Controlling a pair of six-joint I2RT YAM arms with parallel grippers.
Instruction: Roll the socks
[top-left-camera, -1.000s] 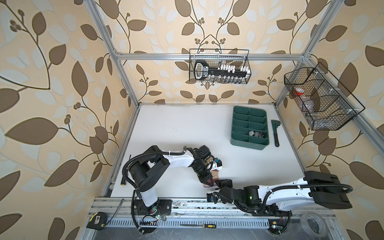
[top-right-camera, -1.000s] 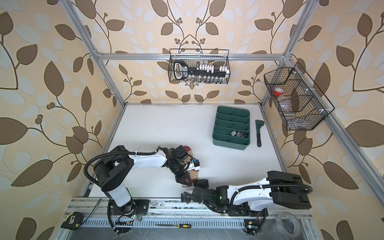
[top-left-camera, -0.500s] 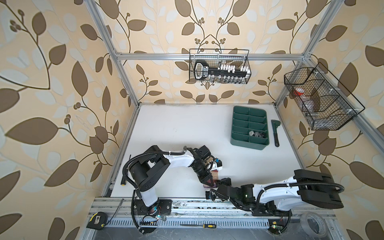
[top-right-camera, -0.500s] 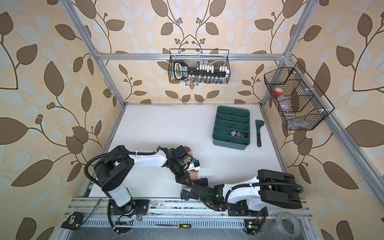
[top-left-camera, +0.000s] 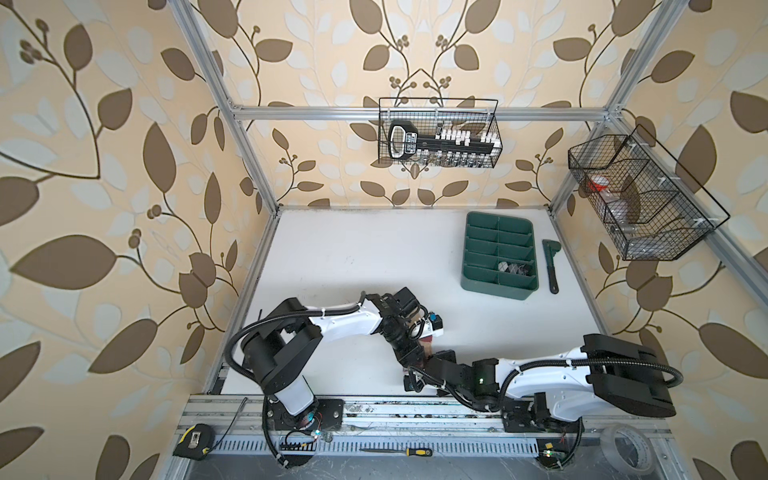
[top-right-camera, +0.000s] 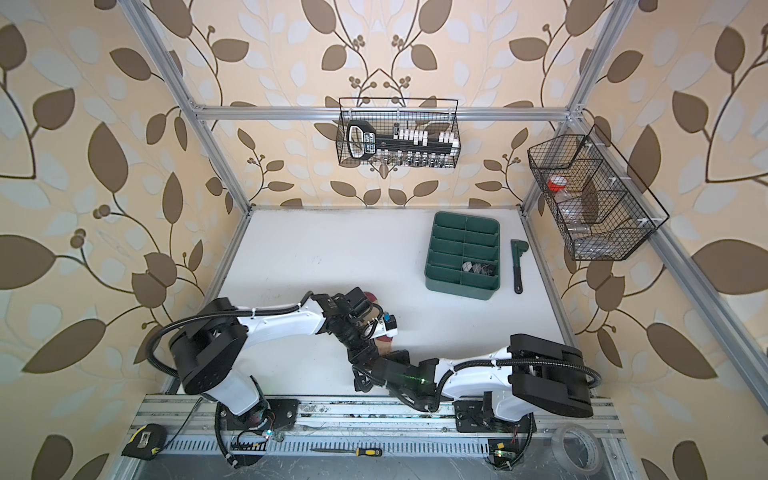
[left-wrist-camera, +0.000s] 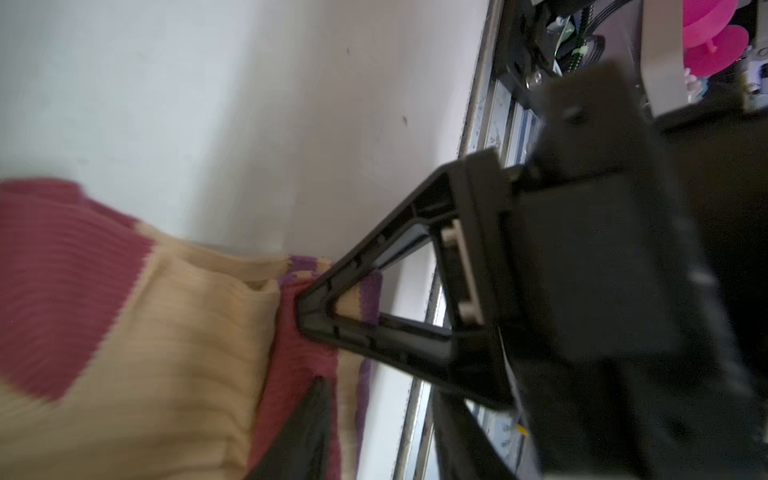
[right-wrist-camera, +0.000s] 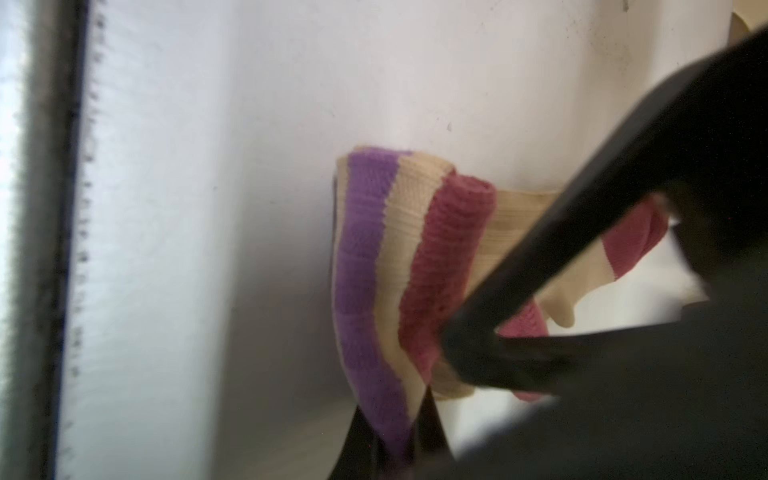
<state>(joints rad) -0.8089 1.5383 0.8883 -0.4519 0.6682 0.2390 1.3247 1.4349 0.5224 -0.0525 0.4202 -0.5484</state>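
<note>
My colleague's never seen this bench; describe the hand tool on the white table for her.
Find the green divided tray on the white table, far right. Right of it, not touching, lies a slim dark green wrench.

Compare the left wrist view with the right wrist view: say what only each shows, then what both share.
Only the left wrist view shows the right gripper from outside, shut on the beige sock's striped end, and pink objects past the rail. Only the right wrist view shows the purple stripe's whole length, tapering into that gripper's fingers. Both show the sock, the white table and the rail.
</note>
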